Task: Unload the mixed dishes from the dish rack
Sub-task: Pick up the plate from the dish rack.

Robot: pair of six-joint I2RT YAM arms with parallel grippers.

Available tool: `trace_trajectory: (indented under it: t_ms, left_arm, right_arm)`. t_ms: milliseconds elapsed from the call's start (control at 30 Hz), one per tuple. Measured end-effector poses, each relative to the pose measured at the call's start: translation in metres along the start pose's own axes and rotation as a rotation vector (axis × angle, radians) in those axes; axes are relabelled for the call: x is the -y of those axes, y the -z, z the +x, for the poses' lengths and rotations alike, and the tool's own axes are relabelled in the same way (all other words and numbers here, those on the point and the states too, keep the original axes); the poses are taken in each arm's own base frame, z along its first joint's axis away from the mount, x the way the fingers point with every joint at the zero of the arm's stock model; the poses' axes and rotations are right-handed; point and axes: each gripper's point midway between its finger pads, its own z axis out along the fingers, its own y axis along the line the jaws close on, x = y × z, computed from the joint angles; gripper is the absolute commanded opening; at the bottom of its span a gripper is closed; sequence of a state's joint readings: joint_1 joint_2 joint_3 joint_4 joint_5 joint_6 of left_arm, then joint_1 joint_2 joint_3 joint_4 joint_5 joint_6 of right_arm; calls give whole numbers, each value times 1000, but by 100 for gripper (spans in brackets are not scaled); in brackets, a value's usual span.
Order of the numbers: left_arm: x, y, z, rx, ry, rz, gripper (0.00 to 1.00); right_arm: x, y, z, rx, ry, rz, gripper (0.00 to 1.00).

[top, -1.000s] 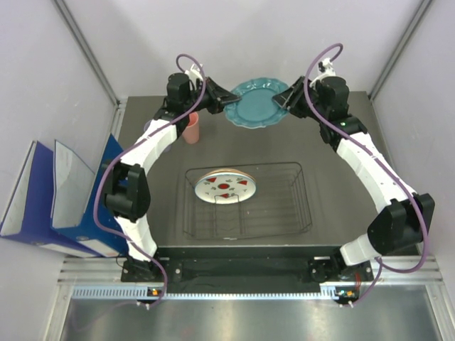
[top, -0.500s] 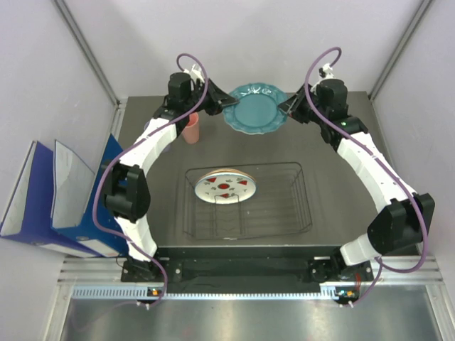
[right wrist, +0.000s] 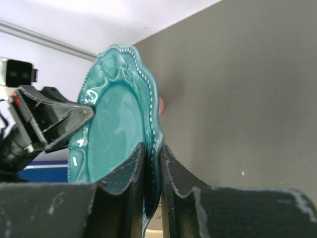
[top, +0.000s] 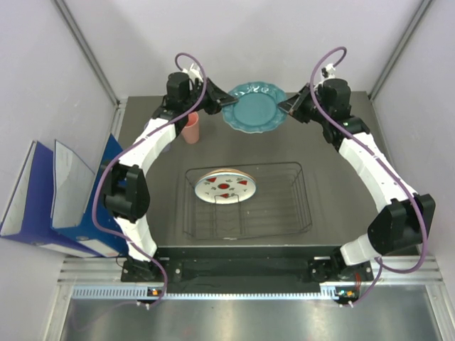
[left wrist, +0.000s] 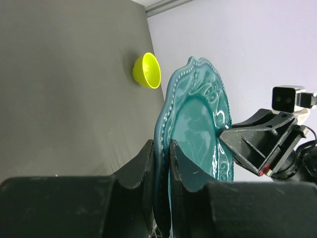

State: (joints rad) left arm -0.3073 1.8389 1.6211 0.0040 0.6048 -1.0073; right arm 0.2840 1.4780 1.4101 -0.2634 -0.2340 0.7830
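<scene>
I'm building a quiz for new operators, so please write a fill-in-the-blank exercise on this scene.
1. The left pincer and the right pincer are both shut on the rim of the ____ scalloped plastic plate.
2. The front dish in the dark wire dish rack is the white round plate with ____ marks.
3. The salmon-pink plastic cup stands on the dark table, on the robot's ____ side.
Missing words: teal; red; left.
</scene>
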Motion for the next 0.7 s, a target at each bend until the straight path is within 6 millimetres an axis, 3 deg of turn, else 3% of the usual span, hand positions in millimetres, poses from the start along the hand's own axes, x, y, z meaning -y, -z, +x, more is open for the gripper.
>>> trace_trajectory:
  t_ms: [433,700]
  left_arm:
    - [-14,3,0,1,57,54,0]
    - [-13,4,-3,9,41,65,0]
  right_arm:
    - [-2,-8,15,-34,-134,-189,0]
    - [-5,-9,13,-40,-154,-218,24]
